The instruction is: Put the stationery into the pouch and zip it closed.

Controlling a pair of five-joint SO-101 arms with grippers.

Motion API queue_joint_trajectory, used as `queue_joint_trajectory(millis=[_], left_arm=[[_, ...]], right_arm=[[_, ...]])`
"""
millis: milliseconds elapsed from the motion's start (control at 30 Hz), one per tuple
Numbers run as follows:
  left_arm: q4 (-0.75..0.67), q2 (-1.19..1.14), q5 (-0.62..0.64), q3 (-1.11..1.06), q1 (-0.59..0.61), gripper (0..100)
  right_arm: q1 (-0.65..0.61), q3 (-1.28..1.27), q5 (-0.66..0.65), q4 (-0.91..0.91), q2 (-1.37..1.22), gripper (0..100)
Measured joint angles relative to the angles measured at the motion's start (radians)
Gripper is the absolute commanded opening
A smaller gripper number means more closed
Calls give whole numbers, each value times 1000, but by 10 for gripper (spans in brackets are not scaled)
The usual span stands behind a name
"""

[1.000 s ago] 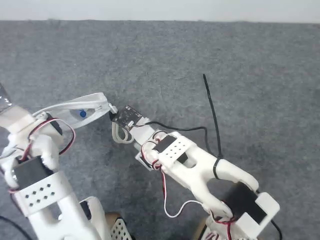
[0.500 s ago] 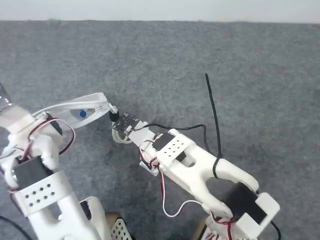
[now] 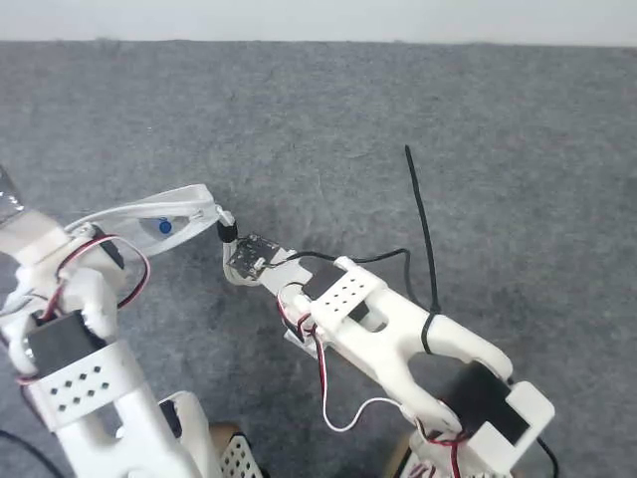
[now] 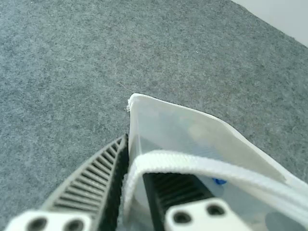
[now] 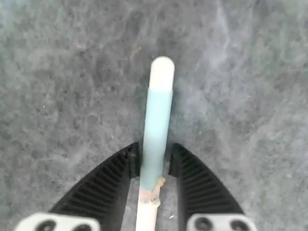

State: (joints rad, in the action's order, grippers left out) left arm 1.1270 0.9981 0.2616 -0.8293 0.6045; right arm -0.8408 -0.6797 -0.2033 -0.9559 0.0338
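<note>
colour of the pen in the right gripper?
The pen is pale teal with a white rounded end; clearest in the right wrist view.

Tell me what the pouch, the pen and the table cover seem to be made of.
The pouch is likely soft frosted plastic: it looks milky, and a blue item shows through it.
The pen is probably smooth plastic: a pale green barrel with a white tip, faintly glossy.
The table cover seems to be grey felt or low carpet: its surface is fuzzy and matte.
</note>
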Motion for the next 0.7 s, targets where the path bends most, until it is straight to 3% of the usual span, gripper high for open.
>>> queue_joint_trajectory(millis=[367,467,700], left_arm=[[-2,0,0,-11,0,13],[-2,0,0,-11,0,13],[-2,0,0,-11,0,13]], right_arm=[[3,12,-2,68,-54,48],[3,26,-3,52,-61,1],[3,29,-5,-15,-11,6]])
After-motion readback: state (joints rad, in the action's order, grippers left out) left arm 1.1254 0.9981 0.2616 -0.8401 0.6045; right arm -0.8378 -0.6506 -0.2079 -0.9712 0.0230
